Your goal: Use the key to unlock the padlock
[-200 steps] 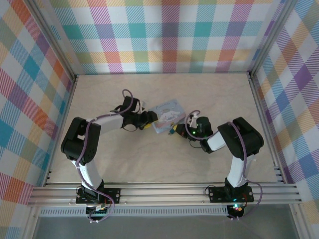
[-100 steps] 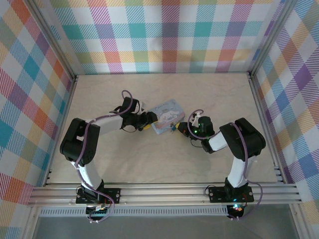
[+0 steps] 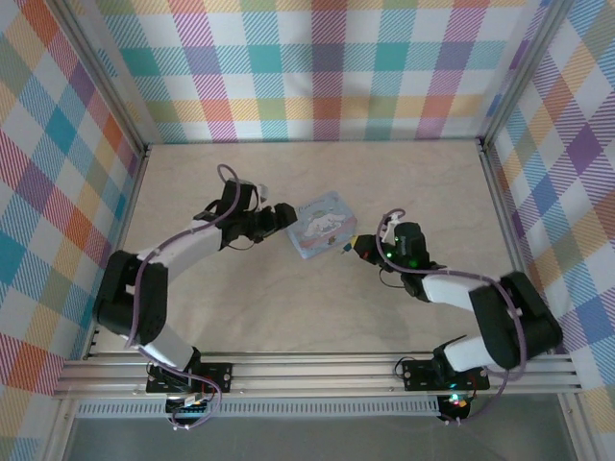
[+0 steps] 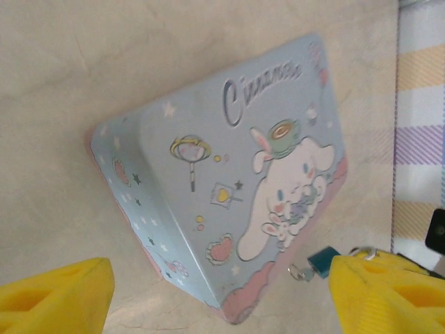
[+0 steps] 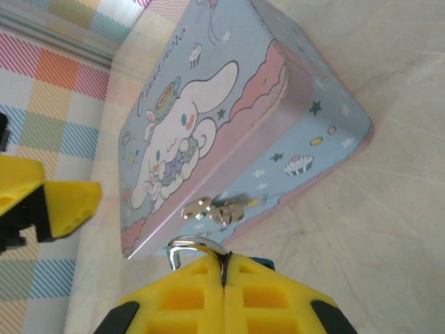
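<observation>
Top external: the left gripper (image 3: 286,219) stands open at the tin's (image 3: 322,223) 9 o'clock; the right gripper (image 3: 356,248) sits at its 5 o'clock. Left wrist: the padlock (image 4: 323,261) lies at 5 o'clock, just beside the tin's edge. Right wrist: fingers (image 5: 264,299) pressed shut, a silver loop (image 5: 195,245) rising from their seam at 6 o'clock. The tin is unheld, but a twist won't drag it: the padlock is already free.

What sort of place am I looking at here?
Probably a robot test booth: plaid panels wall in a tabletop, two arms are bolted to a metal rail, and a cartoon tin lies between them.
</observation>
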Controlling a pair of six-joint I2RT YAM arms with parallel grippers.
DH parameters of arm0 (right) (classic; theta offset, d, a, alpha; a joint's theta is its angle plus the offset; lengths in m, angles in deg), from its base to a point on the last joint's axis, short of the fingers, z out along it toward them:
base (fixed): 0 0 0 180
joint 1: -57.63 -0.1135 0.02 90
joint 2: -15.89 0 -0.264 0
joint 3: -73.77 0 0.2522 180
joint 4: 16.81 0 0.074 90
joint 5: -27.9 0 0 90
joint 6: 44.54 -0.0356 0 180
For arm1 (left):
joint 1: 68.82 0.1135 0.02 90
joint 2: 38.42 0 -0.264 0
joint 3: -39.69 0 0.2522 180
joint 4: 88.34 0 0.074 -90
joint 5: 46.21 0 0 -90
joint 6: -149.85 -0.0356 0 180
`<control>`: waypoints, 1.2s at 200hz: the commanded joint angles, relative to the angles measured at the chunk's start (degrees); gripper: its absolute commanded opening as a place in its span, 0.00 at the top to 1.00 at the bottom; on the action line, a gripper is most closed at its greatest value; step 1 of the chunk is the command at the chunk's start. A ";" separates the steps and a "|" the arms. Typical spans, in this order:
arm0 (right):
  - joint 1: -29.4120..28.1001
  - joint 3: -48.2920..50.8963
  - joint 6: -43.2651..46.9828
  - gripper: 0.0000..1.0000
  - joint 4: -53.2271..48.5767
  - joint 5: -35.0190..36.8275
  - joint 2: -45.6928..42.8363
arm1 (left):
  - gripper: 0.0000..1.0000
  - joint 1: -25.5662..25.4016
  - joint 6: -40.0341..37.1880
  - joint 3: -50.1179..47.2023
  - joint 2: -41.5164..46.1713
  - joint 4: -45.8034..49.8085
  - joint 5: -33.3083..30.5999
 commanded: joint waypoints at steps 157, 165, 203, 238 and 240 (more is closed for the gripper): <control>-0.20 0.80 1.28 1.00 -37.75 4.25 -8.96 | 0.13 0.52 -6.84 -5.54 18.63 7.96 -21.52; -0.25 0.35 1.47 0.97 -37.58 4.09 -8.18 | 0.13 0.52 -6.84 -5.37 18.73 9.84 -21.71; -0.22 -1.56 2.38 0.80 -39.92 6.15 -9.53 | 0.13 0.49 -7.03 -4.40 19.94 11.25 -24.72; -0.14 -6.34 6.35 0.68 -46.35 10.73 -13.82 | 0.10 0.58 -7.98 -3.88 22.14 11.90 -32.55; -0.14 -6.70 6.75 0.67 -46.58 11.09 -14.09 | 0.09 0.58 -8.07 -3.82 22.24 11.88 -32.98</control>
